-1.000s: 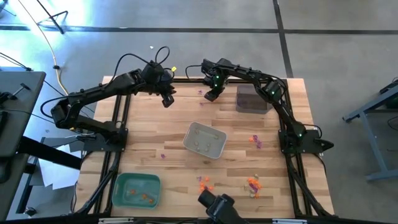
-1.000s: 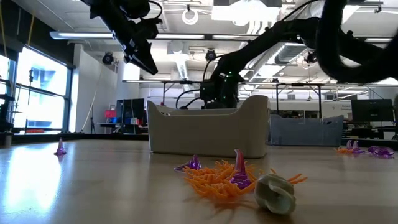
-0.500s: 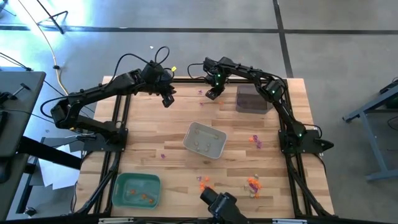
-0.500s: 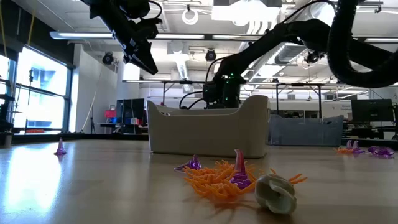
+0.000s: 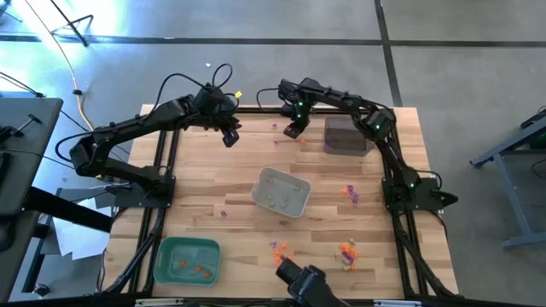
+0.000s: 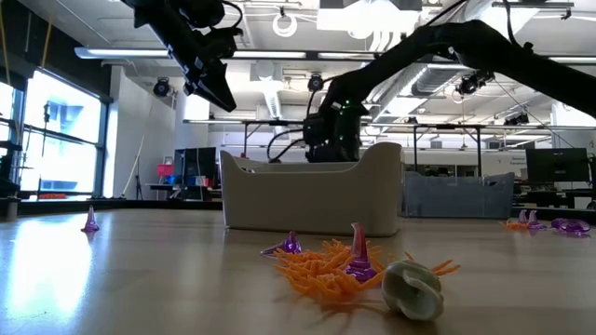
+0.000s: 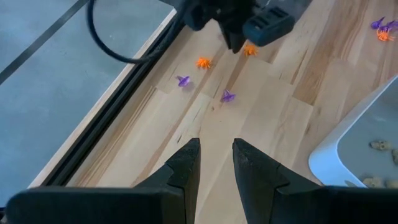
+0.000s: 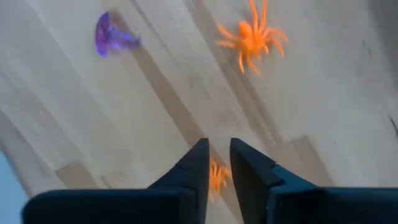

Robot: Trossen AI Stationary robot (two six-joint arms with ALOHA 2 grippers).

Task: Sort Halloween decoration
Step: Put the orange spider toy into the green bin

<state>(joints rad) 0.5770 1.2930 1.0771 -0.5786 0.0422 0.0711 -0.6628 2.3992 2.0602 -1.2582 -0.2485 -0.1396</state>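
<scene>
Right end effector [image 5: 294,130] is what changes. Compared w/ one second ago it sits a little closer to the dark tray [image 5: 344,135], near the far edge of the desk [image 5: 205,183]. In the low view its arm now stretches higher and more straight. In the right wrist view a small orange trinket [image 8: 216,177] lies exactly at its tip, w/ an orange spider [image 8: 252,38] and a purple trinket [image 8: 111,34] on the wood near it. I cannot tell if the end effector is gripping the orange piece or only standing over it.

Left end effector [image 5: 229,136] has not moved. It hangs above the far-left part of the desk, fingers [image 7: 186,165] a narrow gap apart and holding nothing.

Other decoration is as before:
- an orange pile [image 5: 280,250] and a second one [image 5: 346,251] at the near edge
- purple pieces [image 5: 351,193] toward the right edge
- pale pieces in the grey tray [image 5: 257,189] at the centre
- some orange pieces in the green tray [image 5: 162,256] at the near-left corner

My judgement: this is a pick attempt on the orange piece by the far edge, result not confirmed. Approx. most of the sorting remains, since many pieces lie outside the trays.
</scene>
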